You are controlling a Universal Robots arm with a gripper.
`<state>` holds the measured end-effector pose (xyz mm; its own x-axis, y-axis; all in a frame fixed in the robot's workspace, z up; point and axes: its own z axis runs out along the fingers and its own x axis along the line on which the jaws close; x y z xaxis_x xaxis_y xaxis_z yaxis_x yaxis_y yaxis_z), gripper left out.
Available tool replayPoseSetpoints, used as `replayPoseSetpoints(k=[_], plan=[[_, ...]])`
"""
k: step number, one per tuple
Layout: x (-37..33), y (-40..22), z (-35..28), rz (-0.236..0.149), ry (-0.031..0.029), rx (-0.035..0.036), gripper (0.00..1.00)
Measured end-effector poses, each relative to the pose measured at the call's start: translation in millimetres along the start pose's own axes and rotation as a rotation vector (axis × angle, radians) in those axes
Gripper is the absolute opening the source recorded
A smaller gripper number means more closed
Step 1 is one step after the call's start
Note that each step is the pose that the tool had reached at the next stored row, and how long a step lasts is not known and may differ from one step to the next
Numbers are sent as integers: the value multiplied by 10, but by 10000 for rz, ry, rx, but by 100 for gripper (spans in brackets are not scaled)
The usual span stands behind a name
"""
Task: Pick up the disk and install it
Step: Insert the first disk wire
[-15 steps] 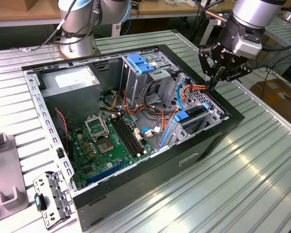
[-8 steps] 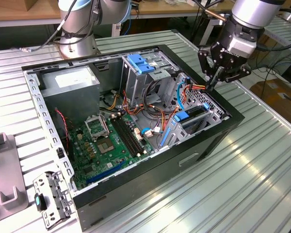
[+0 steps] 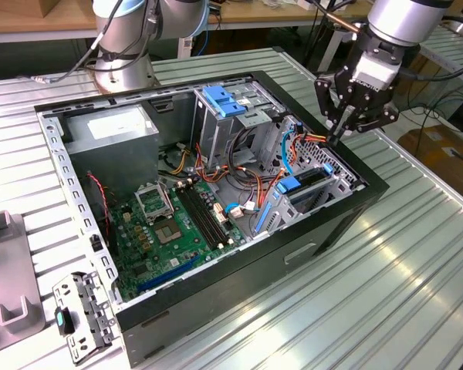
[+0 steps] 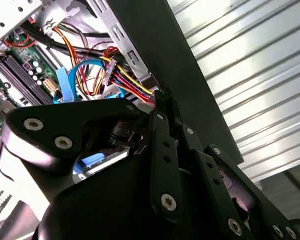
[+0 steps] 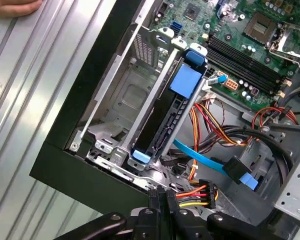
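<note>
The flat dark drive framed in a bright blue plastic carrier, the disk [image 5: 166,112], sits on edge in the low grey metal drive cage [image 5: 121,102] at the front corner of the open black computer case [image 3: 324,231]; in the exterior view its rounded blue end [image 3: 288,185] shows at the cage's inner side, toward the green motherboard [image 3: 177,223]. The black multi-link gripper [image 3: 341,132] hangs just above the case rim at the exterior view's right, beside the bundle of red, yellow and orange power wires [image 5: 202,190], with their black power plug between its fingers; in the exterior view the fingertips converge to a near point, so it reads as closed on the plug, apart from the disk. Judged from this, the disk looks already slotted into its bay, so the step in hand seems to be the tail of installation: either the seating or the hook-up at the end nearest the gripper. Whether the carrier is fully home cannot be told. Any further move would call for care around the thin light-blue data cable [image 5: 200,157] and the held power plug near the disk's end, and a clean line along the bay rails, not across them
</note>
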<state>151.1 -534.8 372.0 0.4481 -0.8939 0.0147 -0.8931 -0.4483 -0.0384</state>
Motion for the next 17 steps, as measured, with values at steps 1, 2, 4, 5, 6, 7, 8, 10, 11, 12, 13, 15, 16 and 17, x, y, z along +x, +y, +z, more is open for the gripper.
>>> replayPoseSetpoints(k=[1,2,4,5,6,7,8,10,11,12,13,15,16,17], plan=[[0,0,0,171,7,-2,17],[0,0,1,339,12,-5,17],[0,0,1,830,31,-12,17],[-1,3,1,1021,39,-14,17],[-11,19,-1,1032,40,-15,17],[-19,37,-1,1030,40,-15,17],[-28,56,-2,1031,40,-15,17],[-30,62,-1,1177,45,-17,17],[-30,62,-1,1301,49,-18,17],[-31,61,-2,1474,57,-21,17],[-31,62,-1,1564,59,-23,17],[-54,108,-4,1692,65,-25,17],[-64,128,-4,1705,65,-25,17],[-65,129,-4,1709,65,-25,17]])
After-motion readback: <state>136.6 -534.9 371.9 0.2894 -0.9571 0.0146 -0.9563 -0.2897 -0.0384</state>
